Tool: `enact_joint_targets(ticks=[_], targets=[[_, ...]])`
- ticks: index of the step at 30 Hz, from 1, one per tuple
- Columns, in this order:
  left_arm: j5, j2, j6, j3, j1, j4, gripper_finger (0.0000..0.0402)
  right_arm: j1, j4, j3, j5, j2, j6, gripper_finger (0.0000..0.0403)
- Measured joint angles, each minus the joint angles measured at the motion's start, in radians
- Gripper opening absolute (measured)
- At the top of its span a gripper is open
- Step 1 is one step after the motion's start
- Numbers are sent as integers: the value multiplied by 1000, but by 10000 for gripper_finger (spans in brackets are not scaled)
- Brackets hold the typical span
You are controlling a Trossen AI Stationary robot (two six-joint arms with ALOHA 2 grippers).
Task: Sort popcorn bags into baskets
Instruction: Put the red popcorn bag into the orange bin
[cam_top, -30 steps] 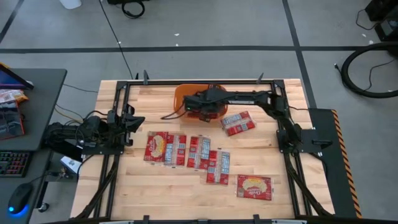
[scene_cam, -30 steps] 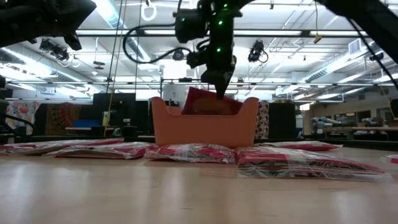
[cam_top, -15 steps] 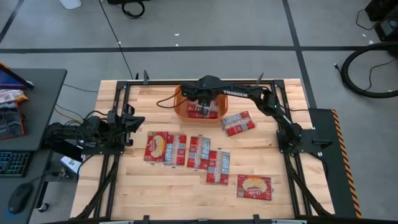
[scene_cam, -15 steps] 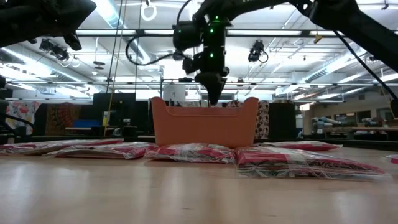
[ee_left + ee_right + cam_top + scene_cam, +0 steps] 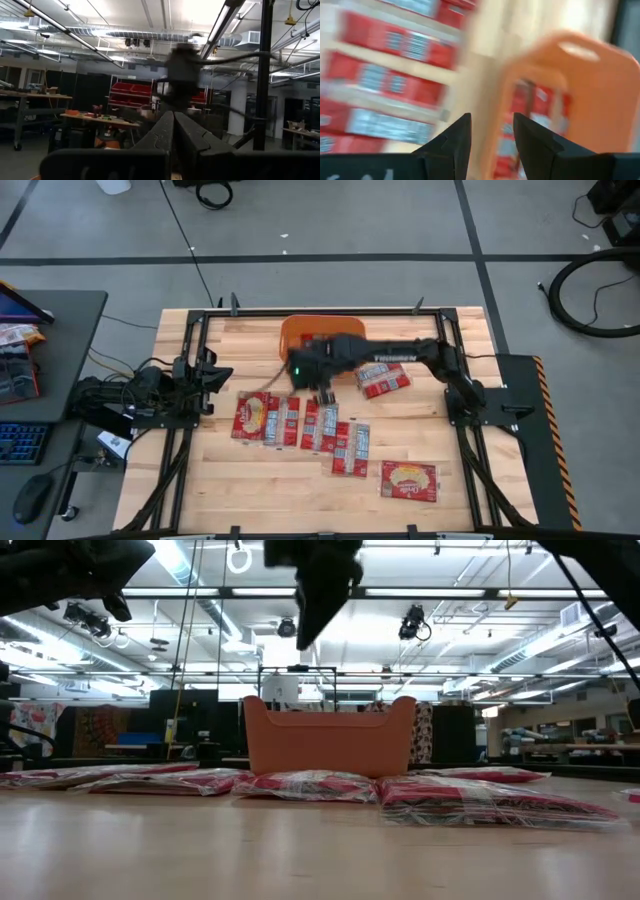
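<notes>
1 orange basket (image 5: 300, 332) stood at the far middle of the wooden counter (image 5: 420, 430), a smooth plastic tub with rounded corners and a rim. From above I counted 5 groups of popcorn bags on the boards: a packet (image 5: 383, 378) just right of the basket, a pair (image 5: 265, 418) at the left, 2 overlapping sets (image 5: 320, 425) (image 5: 350, 448) in the middle, and 1 yellow-fronted bag (image 5: 408, 480) at the near right. All were flat, rectangular, red with grey label panels or a yellow popcorn picture, and glossy in clear wrap. More packets (image 5: 532, 105) lay inside the basket, seen from the right wrist.

The right claw (image 5: 322, 388) hung above the counter just near of the basket, over the far edge of the middle packets, with its 2 dark fingers (image 5: 452, 142) spread apart and nothing between them. The basket lay just beyond it, not touching.

The left claw (image 5: 173, 131) waited at the counter's left edge, its fingers pressed together and pinching nothing.
</notes>
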Motion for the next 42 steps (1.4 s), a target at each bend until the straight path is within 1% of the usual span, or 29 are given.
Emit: enact_joint_targets(ticks=[3, 6, 12, 18, 21, 23, 25, 28, 31, 33, 34, 38, 42], targets=[[0, 0, -23, 0, 0, -3, 18, 71, 34, -31, -49, -1, -42, 150], [0, 0, -56, 0, 0, -12, 18, 141, 32, -77, -74, 1, -68, 150], [0, 0, -97, 0, 0, -23, 18, 269, 30, -184, -43, 2, -99, 150], [0, 0, -97, 0, 0, -23, 18, 328, -26, -268, -43, 0, -51, 150], [0, 0, -97, 0, 0, -22, 18, 336, -115, -329, 10, 1, 10, 150], [0, 0, -97, 0, 0, -23, 18, 334, -127, -402, 36, -18, 48, 150], [0, 0, -97, 0, 0, -22, 18, 325, -101, -503, 34, -71, 76, 150], [3, 0, -98, 0, 0, -22, 18, 306, 3, -666, 45, -196, 108, 150], [3, 0, -97, 0, 0, -22, 18, 287, 82, -828, 122, -317, 140, 150], [3, 0, -97, 0, 0, -22, 18, 276, 110, -928, 185, -397, 172, 150], [3, 0, -97, 0, 0, -22, 18, 270, 119, -973, 200, -432, 193, 150], [3, 0, -96, 0, 0, -22, 18, 250, 157, -1136, 243, -541, 271, 150], [3, 0, -95, 0, 0, -21, 18, 230, 258, -1270, 262, -618, 271, 151]])
